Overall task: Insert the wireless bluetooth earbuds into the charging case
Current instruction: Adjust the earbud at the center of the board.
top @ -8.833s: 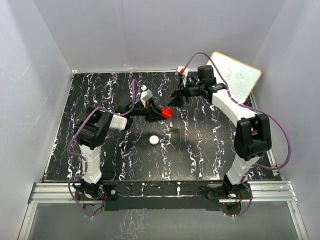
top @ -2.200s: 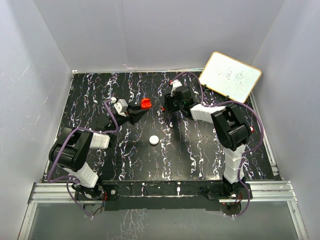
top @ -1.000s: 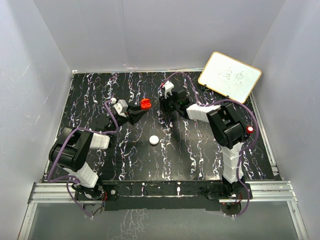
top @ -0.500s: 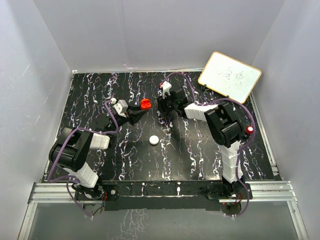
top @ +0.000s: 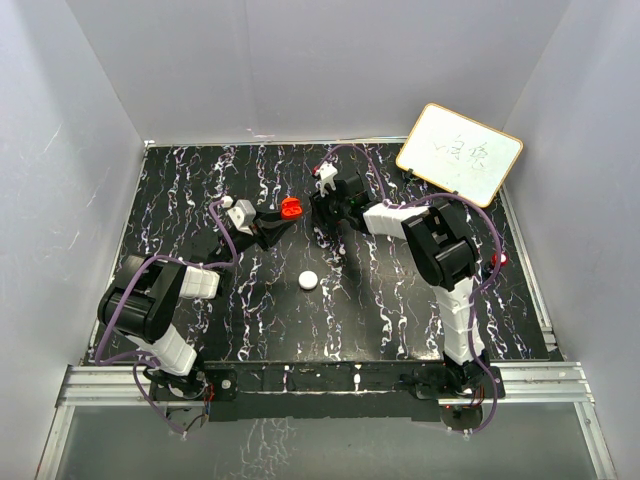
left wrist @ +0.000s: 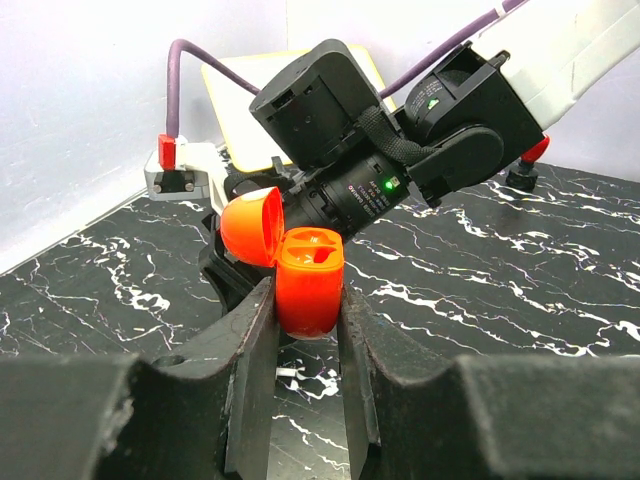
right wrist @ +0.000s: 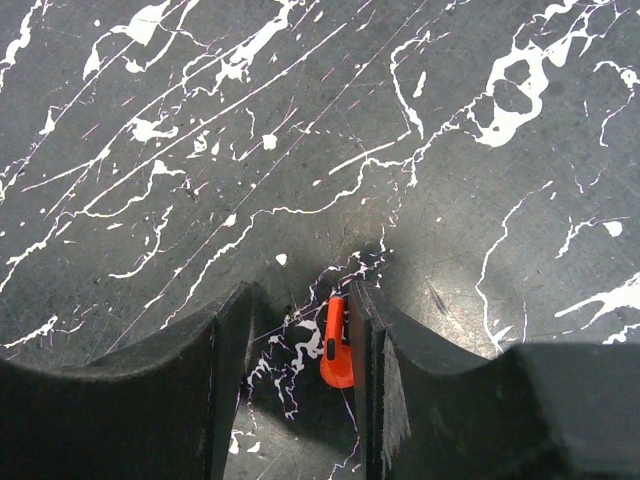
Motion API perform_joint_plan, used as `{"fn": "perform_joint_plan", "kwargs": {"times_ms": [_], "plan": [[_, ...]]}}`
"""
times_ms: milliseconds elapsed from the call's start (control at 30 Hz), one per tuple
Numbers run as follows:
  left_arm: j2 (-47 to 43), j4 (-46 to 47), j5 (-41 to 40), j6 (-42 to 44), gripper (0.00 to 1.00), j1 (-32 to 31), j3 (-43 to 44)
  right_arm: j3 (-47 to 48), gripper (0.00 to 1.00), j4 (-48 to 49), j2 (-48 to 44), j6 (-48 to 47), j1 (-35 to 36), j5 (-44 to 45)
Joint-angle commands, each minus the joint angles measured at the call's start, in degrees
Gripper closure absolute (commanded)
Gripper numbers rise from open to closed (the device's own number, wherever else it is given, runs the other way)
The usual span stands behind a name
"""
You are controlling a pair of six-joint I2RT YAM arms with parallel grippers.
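**A:** Which step is this?

**B:** Getting an earbud to the case, I'd say. The left gripper (left wrist: 303, 300) is clamped tight on the case (left wrist: 312, 262). The case is upright with its lid (left wrist: 250, 225) tipped open. It hangs above the table (top: 400, 300), a little toward the far edge and midway between the side edges.

**A:** And the earbud?

**B:** The earbud (right wrist: 336, 345) is between the fingers of the right gripper (right wrist: 300, 300), lying along the inner face of one finger. The jaws stand part-way apart, wider than the earbud. It is not pinched but merely lies on the table below.

**A:** How do the arms sit?

**B:** The left is folded, elbow raised over the left side, with its gripper level. The right is folded, elbow high over the right half and forearm swung in toward the middle. Its wrist is just beside the case and its fingers aim down at the table.

**A:** Next move?

**B:** First a sure hold on the earbud. Then lift it over the open top, line it up with a socket and ease it down while the left holds steady. It's a tiny piece, so it could slip or go in crooked.
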Motion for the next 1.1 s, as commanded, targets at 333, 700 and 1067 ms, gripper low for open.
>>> {"fn": "perform_joint_plan", "kwargs": {"times_ms": [333, 700, 1067], "plan": [[-2.50, 10.76, -0.07, 1.03, 1.00, 0.50, -0.44, -5.41, 0.59, 0.83, -5.11, -0.95, 0.12, -2.53], [-3.32, 10.76, 0.09, 0.81, 1.00, 0.47, -0.86, -10.42, 0.60, -0.12, -10.02, -1.45, 0.14, -4.43], [-4.11, 10.76, 0.19, 0.44, 1.00, 0.51, -1.17, -17.66, 0.62, 1.36, -20.34, -1.18, 0.08, -6.43]]}}
